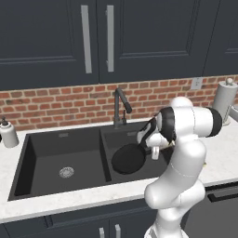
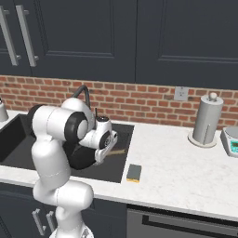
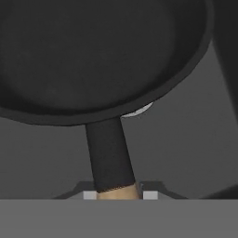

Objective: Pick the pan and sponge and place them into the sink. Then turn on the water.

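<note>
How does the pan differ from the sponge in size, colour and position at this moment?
The pan is round, black and wide; the sponge is a small yellow block with a dark top. The pan hangs over the right basin of the sink, held by its handle in the gripper; the sponge lies flat on the counter, right of the sink, untouched. Both belong in the sink.

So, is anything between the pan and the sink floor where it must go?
Nothing visible. The gripper holds the pan by its handle over the right basin of the sink. Below it the hand view shows only bare floor and a bit of the metal drain.
</note>
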